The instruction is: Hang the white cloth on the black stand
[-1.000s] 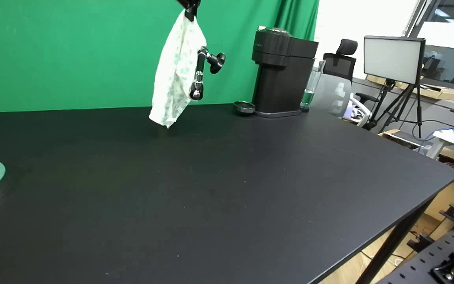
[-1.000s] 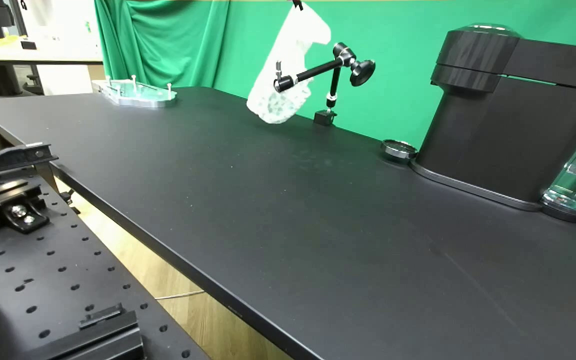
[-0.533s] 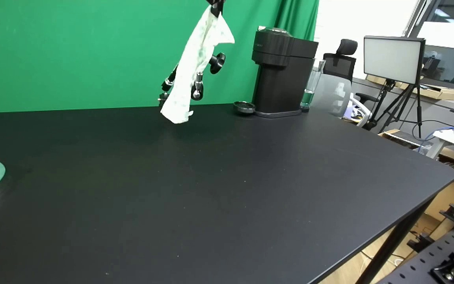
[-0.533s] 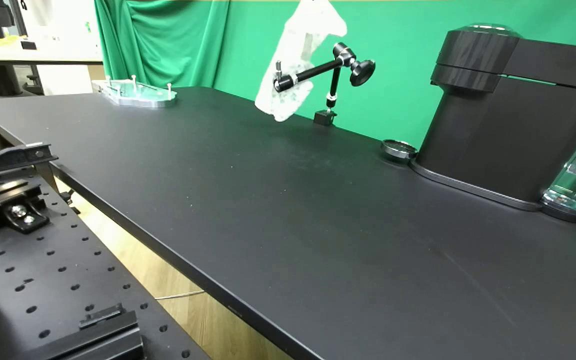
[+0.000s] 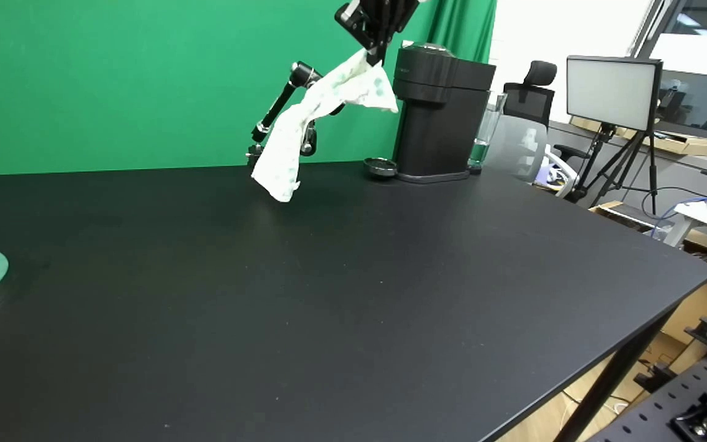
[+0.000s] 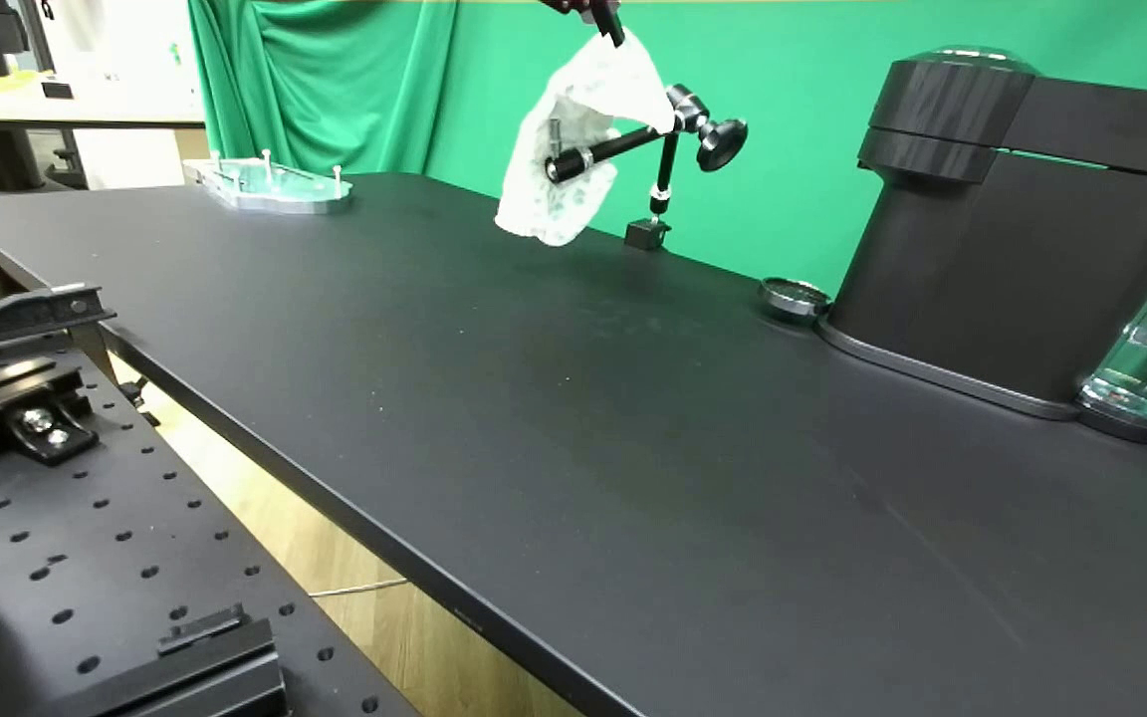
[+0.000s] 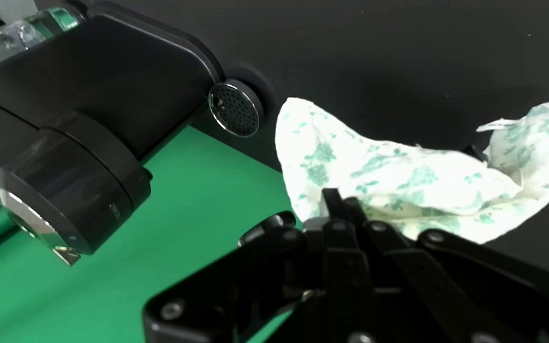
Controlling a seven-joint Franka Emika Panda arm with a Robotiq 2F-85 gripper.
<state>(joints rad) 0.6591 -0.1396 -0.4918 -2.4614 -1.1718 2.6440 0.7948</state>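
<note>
A: Nearest thing first: what is the gripper [image 7: 342, 197] doing?

B: It's clenched on the upper end of the white cloth [image 5: 315, 105], jaws almost together. The wrist view hides the pinch itself, but in both exterior views the cloth hangs from the jaws, with a loose corner drooping beside them. The gripper is above the black stand [image 6: 665, 171].

A: What has just changed?

B: A second ago the cloth hung almost straight down on one side of the stand. The gripper has since carried the top across and lower, so the cloth slants over the stand's side arm [image 6: 623, 145]: top toward the coffee machine [image 5: 438, 120], tail down on the side away from it.

A: So is it hung?

B: Not yet, I'd say. That's draping under way; the bend looks as if the side arm already bears some weight, though I can't see the contact clearly. What remains, I think, is to ease the top down and let go, and light cloth could slip back toward the heavier side.

A: And past the stand?

B: Between stand and machine, a small round tray [image 7: 234, 110], just beside the machine; behind the stand, the green backdrop [image 5: 145, 80].
</note>
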